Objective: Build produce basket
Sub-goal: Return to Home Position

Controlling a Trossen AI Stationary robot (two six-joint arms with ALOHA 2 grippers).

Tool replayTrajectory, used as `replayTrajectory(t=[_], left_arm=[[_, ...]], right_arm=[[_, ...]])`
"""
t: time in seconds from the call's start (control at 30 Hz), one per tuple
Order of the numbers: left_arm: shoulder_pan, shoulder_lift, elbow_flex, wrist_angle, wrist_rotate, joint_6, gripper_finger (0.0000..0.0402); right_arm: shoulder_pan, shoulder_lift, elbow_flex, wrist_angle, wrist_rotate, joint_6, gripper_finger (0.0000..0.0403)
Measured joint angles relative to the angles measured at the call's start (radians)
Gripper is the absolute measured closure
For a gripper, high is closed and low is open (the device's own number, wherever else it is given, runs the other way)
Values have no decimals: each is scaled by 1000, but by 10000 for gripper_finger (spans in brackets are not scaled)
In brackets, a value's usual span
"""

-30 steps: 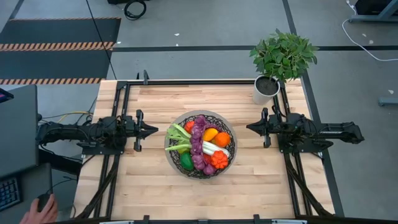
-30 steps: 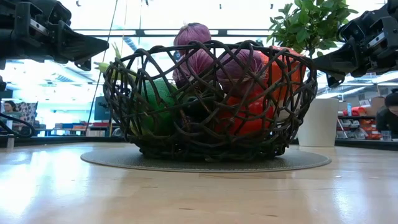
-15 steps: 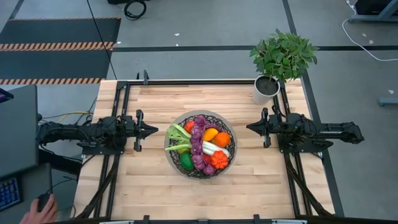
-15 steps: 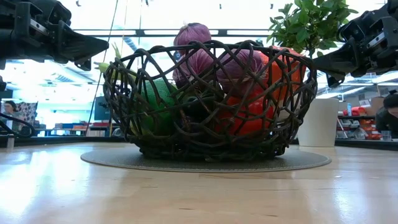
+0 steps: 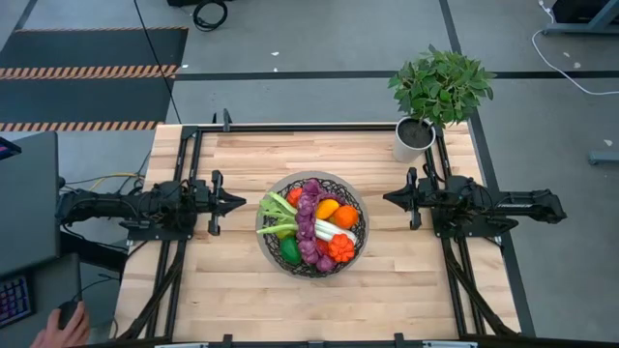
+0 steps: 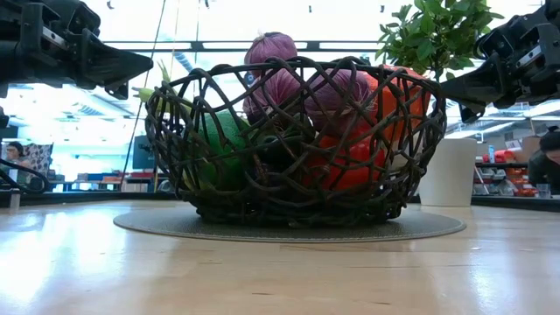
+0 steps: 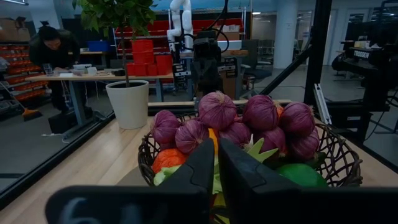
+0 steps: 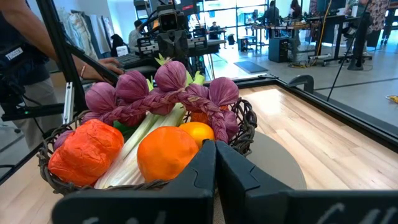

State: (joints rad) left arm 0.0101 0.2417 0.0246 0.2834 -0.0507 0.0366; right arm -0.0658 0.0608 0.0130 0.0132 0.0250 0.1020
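Observation:
The dark woven wire basket stands on its pale round base at the table's middle, also seen in the low view. Produce fills it: a braid of red onions, a green-white leek, an orange pepper, a red pepper and a green pepper. My left gripper hovers level to the left of the basket, shut and apart from it, its fingertips together. My right gripper hovers level to the right, shut too.
A leafy potted plant in a white pot stands at the table's far right corner. Black frame rails run along both table sides. A person's hand rests on a mouse off the table's near left.

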Motion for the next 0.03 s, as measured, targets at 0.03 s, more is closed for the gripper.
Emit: replayTrajectory(t=[0.03], left_arm=[[0, 0, 0, 0, 0, 0, 374]], right_arm=[[0, 0, 0, 0, 0, 0, 386]])
